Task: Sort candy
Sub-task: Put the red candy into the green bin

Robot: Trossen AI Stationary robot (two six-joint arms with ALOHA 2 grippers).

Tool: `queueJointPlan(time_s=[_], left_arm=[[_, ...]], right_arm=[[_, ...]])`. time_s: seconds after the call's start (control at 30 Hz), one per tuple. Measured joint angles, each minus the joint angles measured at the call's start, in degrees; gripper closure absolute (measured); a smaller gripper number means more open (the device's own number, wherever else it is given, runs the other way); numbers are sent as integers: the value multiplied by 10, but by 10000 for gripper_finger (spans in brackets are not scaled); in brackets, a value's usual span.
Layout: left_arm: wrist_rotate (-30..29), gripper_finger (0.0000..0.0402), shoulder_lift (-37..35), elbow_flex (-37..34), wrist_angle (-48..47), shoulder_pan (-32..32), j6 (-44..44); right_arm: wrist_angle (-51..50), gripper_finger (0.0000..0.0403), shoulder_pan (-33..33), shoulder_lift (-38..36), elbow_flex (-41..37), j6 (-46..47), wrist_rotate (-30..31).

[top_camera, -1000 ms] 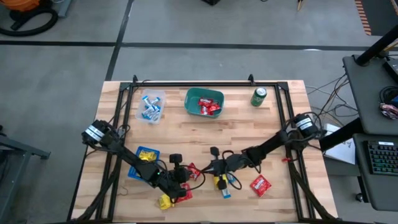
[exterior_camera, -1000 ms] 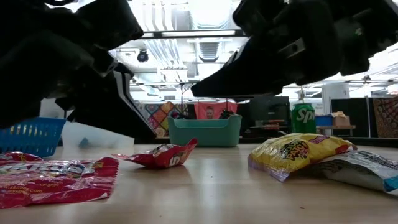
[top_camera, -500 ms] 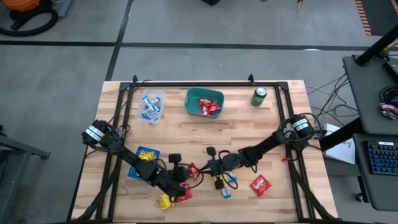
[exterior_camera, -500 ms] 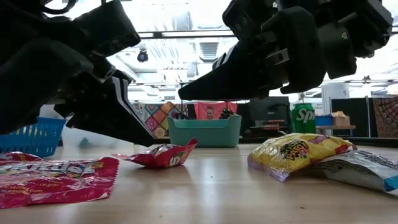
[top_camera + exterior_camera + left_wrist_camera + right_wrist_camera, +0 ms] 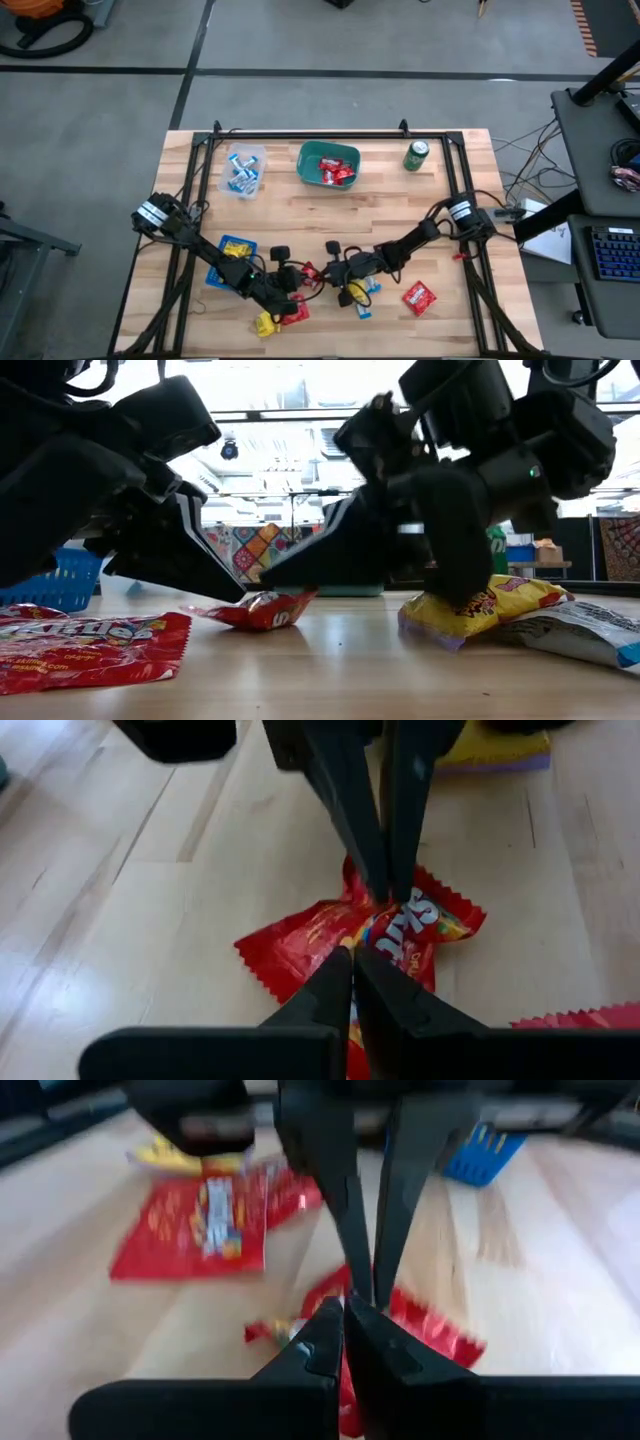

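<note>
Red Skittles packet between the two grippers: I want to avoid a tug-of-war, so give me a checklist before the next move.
1. Left gripper shut, tips on the red Skittles packet: ok.
2. Right gripper shut, tips at the same packet: ok.
3. Only one gripper on the packet: not ok, both meet over it.
4. Packet actually pinched by either: cannot tell.
5. Green bin holding red packets, unobstructed: ok.
6. Yellow packet apart from the red one: ok.

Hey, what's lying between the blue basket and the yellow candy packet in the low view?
A crumpled red packet, with both end effectors meeting at it, seen in the low view.
</note>
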Motion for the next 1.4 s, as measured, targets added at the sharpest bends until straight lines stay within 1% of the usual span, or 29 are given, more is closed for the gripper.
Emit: queueJointPlan(time_s=[0.2, 0.37, 0.57, 0.8, 0.9, 1.03, 1.13, 1.23, 1.3, 1.4], left_arm=[[24, 402, 0, -4, -2, 0, -20], [28, 401, -1, -4, -14, 0, -28], [28, 401, -2, -3, -37, 0, -45], [29, 401, -6, -4, -41, -1, -49], [29, 401, -6, -4, -41, 0, -62], [28, 401, -6, -4, -37, 0, -90], [28, 401, -6, -4, -37, 0, -98], [27, 401, -6, -4, -37, 1, -99], [26, 401, -6, -4, -38, 1, -99], [27, 401, -6, -4, -41, 1, -100]], right_arm=[[-65, 394, -4, -10, 1, 6, 5], [-129, 394, -5, -34, -1, 0, 6], [-183, 394, -5, -63, -2, -1, 6], [-187, 394, -3, -91, 3, 0, 5], [-187, 394, 0, -90, 12, 9, 4], [-186, 394, 7, -70, 32, 10, -1], [-186, 394, 10, -56, 44, 8, -16], [-186, 394, 10, -43, 54, 10, -17], [-193, 394, 9, -35, 57, 11, -17], [-231, 394, 9, -34, 57, 12, -15]])
